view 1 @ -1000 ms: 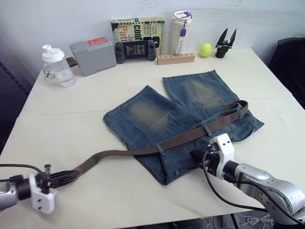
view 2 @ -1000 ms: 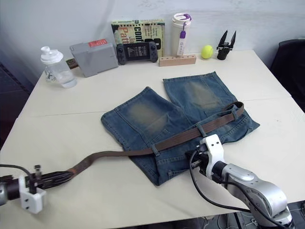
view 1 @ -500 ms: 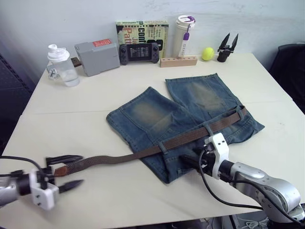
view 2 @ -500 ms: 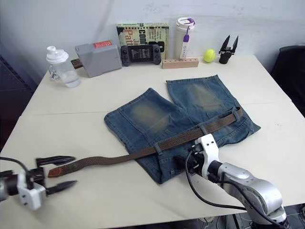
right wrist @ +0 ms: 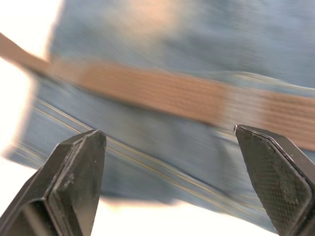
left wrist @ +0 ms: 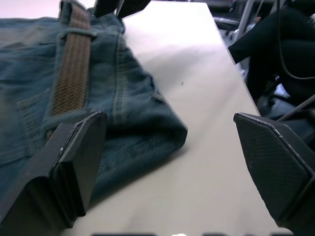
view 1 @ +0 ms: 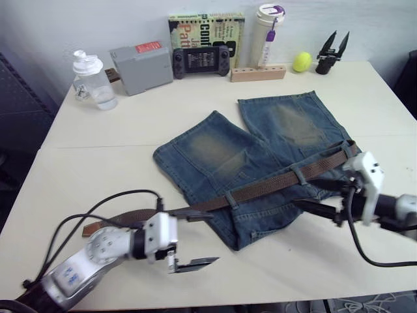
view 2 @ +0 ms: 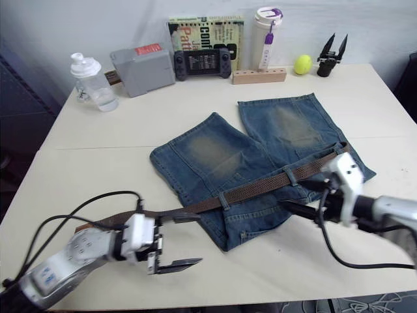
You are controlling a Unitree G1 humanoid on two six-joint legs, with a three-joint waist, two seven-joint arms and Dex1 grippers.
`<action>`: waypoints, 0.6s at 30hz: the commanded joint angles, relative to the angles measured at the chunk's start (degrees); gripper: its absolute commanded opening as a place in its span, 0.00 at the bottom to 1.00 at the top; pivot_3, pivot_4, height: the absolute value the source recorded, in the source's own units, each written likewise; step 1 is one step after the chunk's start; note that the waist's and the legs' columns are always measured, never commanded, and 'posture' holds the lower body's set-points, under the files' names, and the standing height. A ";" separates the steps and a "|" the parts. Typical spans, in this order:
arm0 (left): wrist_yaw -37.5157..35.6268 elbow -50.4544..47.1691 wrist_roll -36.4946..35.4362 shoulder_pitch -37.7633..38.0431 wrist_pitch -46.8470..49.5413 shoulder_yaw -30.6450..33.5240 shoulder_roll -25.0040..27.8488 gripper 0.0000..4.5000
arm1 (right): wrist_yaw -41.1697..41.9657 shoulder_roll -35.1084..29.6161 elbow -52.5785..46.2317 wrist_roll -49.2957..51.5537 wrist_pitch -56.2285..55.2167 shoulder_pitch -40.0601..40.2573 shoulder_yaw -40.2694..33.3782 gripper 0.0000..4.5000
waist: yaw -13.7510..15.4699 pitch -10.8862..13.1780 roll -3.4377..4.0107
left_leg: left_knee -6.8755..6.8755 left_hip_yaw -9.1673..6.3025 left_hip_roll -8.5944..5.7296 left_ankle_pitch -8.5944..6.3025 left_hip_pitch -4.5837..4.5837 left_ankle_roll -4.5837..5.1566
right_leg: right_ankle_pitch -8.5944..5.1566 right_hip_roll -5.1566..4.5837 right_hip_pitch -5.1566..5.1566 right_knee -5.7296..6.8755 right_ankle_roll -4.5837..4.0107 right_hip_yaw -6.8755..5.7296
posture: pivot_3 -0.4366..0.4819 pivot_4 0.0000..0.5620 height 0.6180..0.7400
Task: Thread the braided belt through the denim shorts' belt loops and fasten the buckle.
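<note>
The denim shorts [view 1: 260,147] lie flat mid-table, waistband toward me. The braided belt [view 1: 267,186] runs along the waistband under three belt loops [view 1: 231,197] [view 1: 298,175]. Its free left end [view 1: 94,227] rests on the table behind my left arm. I cannot make out the buckle. My left gripper [view 1: 194,238] is open and empty just off the waistband's left corner [left wrist: 162,132]. My right gripper [view 1: 318,195] is open over the waistband's right part, both fingers on the near side of the belt [right wrist: 162,93] and holding nothing.
Along the back edge stand a clear bottle [view 1: 91,78], grey box [view 1: 143,65], game controller [view 1: 199,60], book [view 1: 205,29], tumbler [view 1: 268,32], wooden block [view 1: 257,73], tennis ball [view 1: 301,62] and a spare black gripper [view 1: 331,52]. Bare table [view 1: 98,150] lies left of the shorts.
Both grippers have opened. The left one let go of the belt's end and swung right to the waistband corner. The right one drew back to the right. The camera also shifted.
</note>
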 commanded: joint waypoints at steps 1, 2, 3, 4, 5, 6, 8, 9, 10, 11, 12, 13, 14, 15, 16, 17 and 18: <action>-4.65 3.38 1.97 -7.86 9.02 -3.07 -7.29 1.00 | 8.55 -5.38 12.23 -16.21 -23.77 0.85 3.19 0.98 | 0.23 0.08 -0.03 | 0.02 0.11 0.02 0.03 0.00 -0.05 | 0.00 0.04 0.05 0.00 0.00 -0.02 | 0.48 0.27 0.88; -5.12 4.24 3.06 -9.37 10.67 -3.42 -9.01 1.00 | 9.59 -5.90 14.84 -18.18 -27.55 -0.06 3.99 0.98 | 0.15 0.10 -0.07 | 0.04 0.14 -0.05 0.09 -0.01 0.02 | 0.04 0.00 0.06 -0.03 0.06 0.00 | 0.48 0.27 0.88; -6.34 4.71 3.98 -10.55 11.74 -3.98 -10.41 1.00 | 10.05 -6.29 17.62 -20.34 -31.42 -1.68 5.15 0.98 | 0.03 0.15 -0.18 | 0.04 0.16 -0.05 0.11 -0.02 0.02 | 0.06 0.00 0.05 -0.03 0.08 0.02 | 0.48 0.27 0.88; -7.04 5.27 5.32 -11.56 12.95 -4.69 -11.78 1.00 | 10.48 -6.53 20.21 -22.36 -34.48 -3.28 6.41 0.98 | -0.18 0.15 -0.19 | 0.03 0.17 -0.01 0.11 0.00 0.01 | 0.06 0.02 0.07 -0.01 0.08 0.02 | 0.48 0.27 0.88; -7.96 6.34 7.43 -13.02 13.84 -6.03 -13.39 1.00 | 9.14 -6.90 23.96 -26.91 -39.10 -5.86 9.12 0.98 | -0.46 0.17 -0.20 | 0.02 0.20 0.00 0.11 0.00 0.00 | 0.06 0.03 0.06 -0.04 0.08 0.03 | 0.48 0.27 0.88; -8.60 7.30 9.39 -14.18 14.76 -7.17 -14.77 1.00 | 7.98 -6.84 27.38 -31.00 -42.84 -8.36 11.71 0.98 | -0.54 0.17 -0.22 | -0.02 0.26 0.01 0.11 -0.04 0.00 | 0.06 0.05 0.07 -0.04 0.08 0.08 | 0.48 0.27 0.88; -8.84 9.42 12.91 -16.01 16.19 -8.75 -17.38 1.00 | 5.02 -5.82 32.87 -38.49 -48.69 -12.88 16.79 0.98 | -0.81 0.21 -0.23 | -0.05 0.28 0.05 0.13 -0.03 -0.04 | 0.05 0.09 0.09 -0.03 0.06 0.08 | 0.48 0.27 0.88; -9.16 10.29 15.00 -16.71 16.58 -9.52 -18.13 1.00 | 4.54 -5.15 34.87 -40.59 -50.87 -14.22 18.50 0.98 | -0.83 0.21 -0.23 | -0.05 0.27 0.05 0.15 -0.06 -0.07 | 0.04 0.09 0.07 -0.03 0.04 0.06 | 0.48 0.27 0.88; -8.80 11.40 17.36 -17.31 16.92 -10.03 -18.92 1.00 | 3.42 -4.56 36.91 -43.28 -52.92 -15.68 20.46 0.98 | -0.76 0.21 -0.23 | -0.04 0.24 0.07 0.18 0.03 -0.11 | 0.04 0.09 0.03 0.00 0.03 0.05 | 0.48 0.27 0.88; -7.90 12.70 19.87 -17.93 17.29 -10.32 -19.86 1.00 | 1.92 -3.74 39.05 -45.54 -55.03 -17.39 22.01 0.98 | -0.75 0.21 -0.23 | -0.04 0.20 0.08 0.21 0.02 -0.17 | 0.03 0.10 0.03 0.01 0.02 0.02 | 0.48 0.27 0.88; -7.49 13.91 22.28 -18.56 16.70 -10.66 -20.65 1.00 | 0.77 -2.76 40.84 -47.19 -56.42 -19.02 23.23 0.98 | -0.78 0.20 -0.32 | -0.04 0.16 0.09 0.22 0.01 -0.20 | 0.03 0.10 0.03 0.00 0.00 -0.01 | 0.48 0.27 0.88; -7.19 14.77 24.37 -19.23 17.23 -11.10 -21.12 1.00 | -0.30 -1.73 42.47 -48.72 -57.17 -20.64 24.35 0.98 | -0.80 0.23 -0.39 | -0.04 0.18 0.12 0.23 0.00 -0.21 | 0.03 0.13 0.09 0.02 -0.02 0.01 | 0.48 0.27 0.88; -6.44 15.87 26.85 -20.01 17.82 -11.70 -21.47 1.00 | -1.73 -0.85 43.79 -50.42 -58.04 -22.03 25.32 0.98 | -0.87 0.25 -0.59 | -0.04 0.18 0.12 0.24 -0.06 -0.21 | 0.04 0.13 0.14 0.03 -0.02 0.02 | 0.48 0.27 0.88; -5.77 17.26 29.98 -20.74 16.77 -12.42 -21.73 0.94 | -2.33 0.16 44.98 -51.67 -58.89 -23.26 26.41 0.93 | -1.04 0.15 -0.87 | -0.02 0.17 0.16 0.25 -0.03 -0.22 | 0.07 0.14 0.25 0.00 -0.07 0.02 | 0.48 0.27 0.88; -4.85 18.16 31.97 -20.99 16.69 -12.45 -22.18 0.88 | -2.63 1.15 45.94 -52.36 -59.65 -24.26 27.18 0.87 | -1.17 -0.03 -1.19 | 0.01 0.16 0.19 0.25 0.01 -0.23 | 0.08 0.14 0.31 0.02 -0.09 0.02 | 0.48 0.27 0.88; -3.70 18.89 33.61 -21.02 16.30 -11.93 -22.80 0.82 | -2.72 2.03 46.74 -52.69 -60.07 -25.06 27.67 0.80 | -1.39 -0.19 -1.46 | 0.03 0.14 0.19 0.25 0.04 -0.23 | 0.09 0.14 0.37 -0.01 -0.10 0.02 | 0.48 0.27 0.88; -3.19 19.37 34.94 -20.80 15.85 -11.42 -23.11 0.72 | -2.30 2.79 47.46 -52.85 -60.43 -25.71 28.17 0.71 | -1.51 -0.27 -1.60 | 0.03 0.05 0.25 0.25 0.05 -0.22 | 0.11 0.14 0.39 -0.04 -0.12 0.04 | 0.48 0.27 0.88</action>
